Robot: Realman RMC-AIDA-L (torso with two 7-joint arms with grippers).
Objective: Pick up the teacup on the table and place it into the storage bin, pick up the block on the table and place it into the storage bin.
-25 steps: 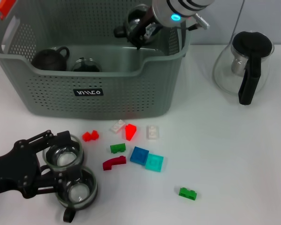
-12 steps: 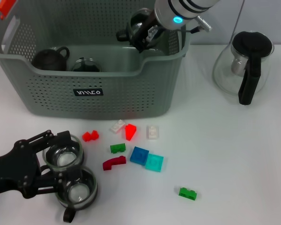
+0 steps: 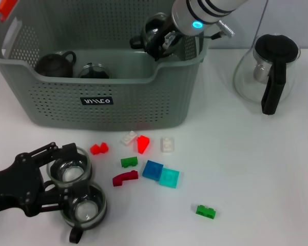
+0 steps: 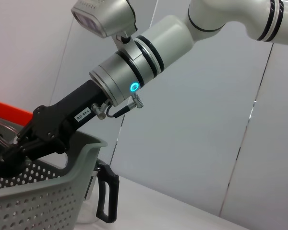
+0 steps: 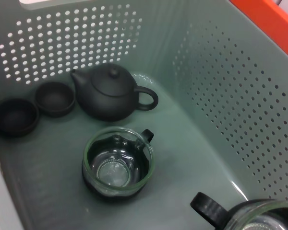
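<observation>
We see a clear glass teacup (image 3: pixel 155 28) with a black handle and dark base, pinched in the right gripper (image 3: pixel 159 41), whose black fingers are closed on it above the far right corner of the storage bin (image 3: pixel 118 102), a large grey perforated basket with an orange handle clip and a small black label on its front wall. From the right wrist camera the cup's rim and black handle (image 5: pixel 245 213) sit right at the gripper, and below it on the bin's floor we find another glass cup (image 5: pixel 117 163), a dark teapot (image 5: pixel 110 92) just beyond that, and two small dark bowls (image 5: pixel 33 108) to the left of the teapot. The left gripper (image 3: pixel 66 187) hangs above the table, well apart from the right one and in front of the bin; its black fingers are spread over two more glass teacups (image 3: pixel 77 192), one just behind the other, though we cannot tell whether they press on the glass. Between the two grippers, in front of the bin, lie the blocks (image 3: pixel 143 164): red, green, blue, teal and clear pieces, with one green block (image 3: pixel 206 210) apart from the rest. Beside the right gripper, outside the bin, stands a glass teapot (image 3: pixel 267 72) with a black handle.
</observation>
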